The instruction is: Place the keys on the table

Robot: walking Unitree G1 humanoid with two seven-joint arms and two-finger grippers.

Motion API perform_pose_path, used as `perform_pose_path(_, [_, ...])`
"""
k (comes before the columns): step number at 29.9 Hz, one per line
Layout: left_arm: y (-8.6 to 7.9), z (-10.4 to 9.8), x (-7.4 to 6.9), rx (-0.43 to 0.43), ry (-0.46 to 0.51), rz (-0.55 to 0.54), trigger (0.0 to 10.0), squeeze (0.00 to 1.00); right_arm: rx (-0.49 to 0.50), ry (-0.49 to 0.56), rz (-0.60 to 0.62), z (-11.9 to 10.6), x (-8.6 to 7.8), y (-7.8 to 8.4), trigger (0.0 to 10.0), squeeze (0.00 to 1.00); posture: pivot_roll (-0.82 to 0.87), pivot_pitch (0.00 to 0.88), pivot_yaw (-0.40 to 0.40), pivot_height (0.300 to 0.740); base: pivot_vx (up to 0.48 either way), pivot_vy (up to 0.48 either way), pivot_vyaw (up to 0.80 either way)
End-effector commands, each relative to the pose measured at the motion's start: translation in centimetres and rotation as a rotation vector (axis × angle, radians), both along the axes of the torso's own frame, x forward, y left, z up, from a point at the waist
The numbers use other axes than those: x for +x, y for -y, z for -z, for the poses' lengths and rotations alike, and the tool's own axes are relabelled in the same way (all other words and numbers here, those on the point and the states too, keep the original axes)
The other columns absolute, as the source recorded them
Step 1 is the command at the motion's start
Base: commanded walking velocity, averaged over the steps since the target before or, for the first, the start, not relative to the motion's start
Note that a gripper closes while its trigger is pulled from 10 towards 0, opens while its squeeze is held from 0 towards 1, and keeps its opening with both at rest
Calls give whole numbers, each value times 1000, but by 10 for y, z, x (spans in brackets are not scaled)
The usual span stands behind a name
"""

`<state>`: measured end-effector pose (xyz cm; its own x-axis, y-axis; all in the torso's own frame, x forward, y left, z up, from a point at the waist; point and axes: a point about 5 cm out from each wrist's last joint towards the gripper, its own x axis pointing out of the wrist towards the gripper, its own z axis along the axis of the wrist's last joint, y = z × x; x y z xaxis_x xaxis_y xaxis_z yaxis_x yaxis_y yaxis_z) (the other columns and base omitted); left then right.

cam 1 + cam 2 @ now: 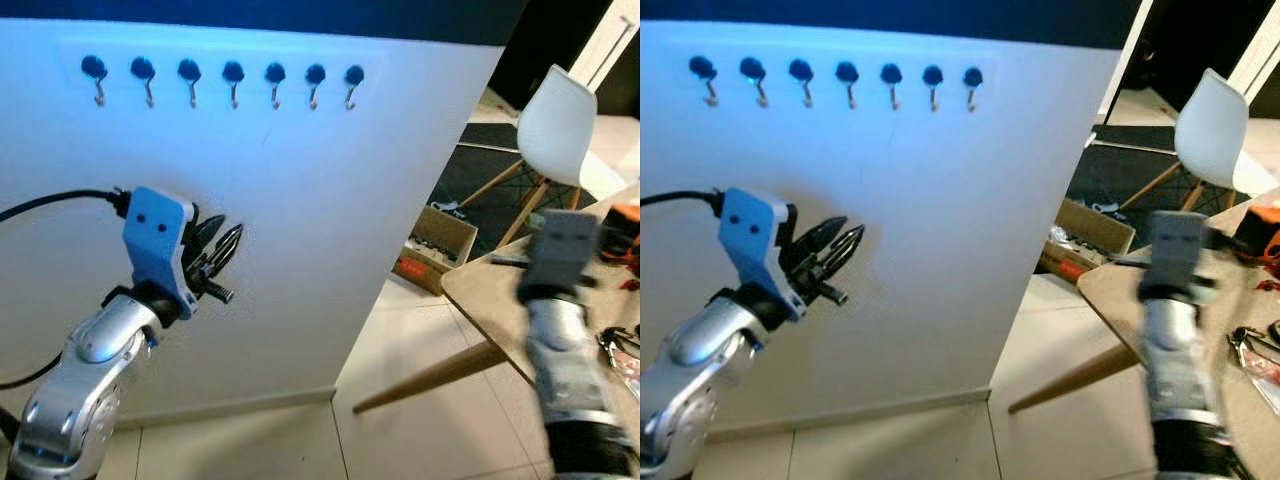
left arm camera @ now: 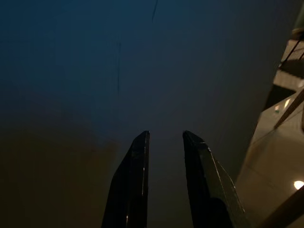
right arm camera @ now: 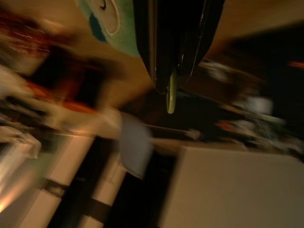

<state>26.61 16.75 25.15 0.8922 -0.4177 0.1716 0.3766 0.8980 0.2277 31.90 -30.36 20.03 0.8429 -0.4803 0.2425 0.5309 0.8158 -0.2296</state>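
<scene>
My right gripper (image 3: 172,71) is clenched on the keys (image 3: 171,97), a yellow-green piece hanging from its fingertips, with the arm above the table (image 1: 490,290). My left gripper (image 1: 222,250) stands released, empty, beside the white wall (image 1: 300,220). I count seven hooks (image 1: 232,80) and one chair (image 1: 555,125).

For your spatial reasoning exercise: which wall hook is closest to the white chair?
The last hook at the row's right end, nearest the chair; the other six sit further left.

Left hand (image 1: 228,243) raised, fingers parted; right arm blurred.
</scene>
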Motion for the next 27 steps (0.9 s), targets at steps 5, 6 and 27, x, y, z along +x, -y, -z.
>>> perform_pose_path(5, [-3,7,3,-1,-16,-44,10000,0,-16,-82,126,15,-9,36,10000,0,162,183,-83,740,0,0,0])
perform_pose_path(6, [-5,9,4,-2,-20,-64,10000,0,-24,-116,131,19,-8,44,10000,0,160,189,-81,740,0,0,0])
perform_pose_path(27, [-19,30,5,-1,-70,-198,10000,0,32,-350,15,69,0,44,10000,1000,171,238,-84,740,0,0,0])
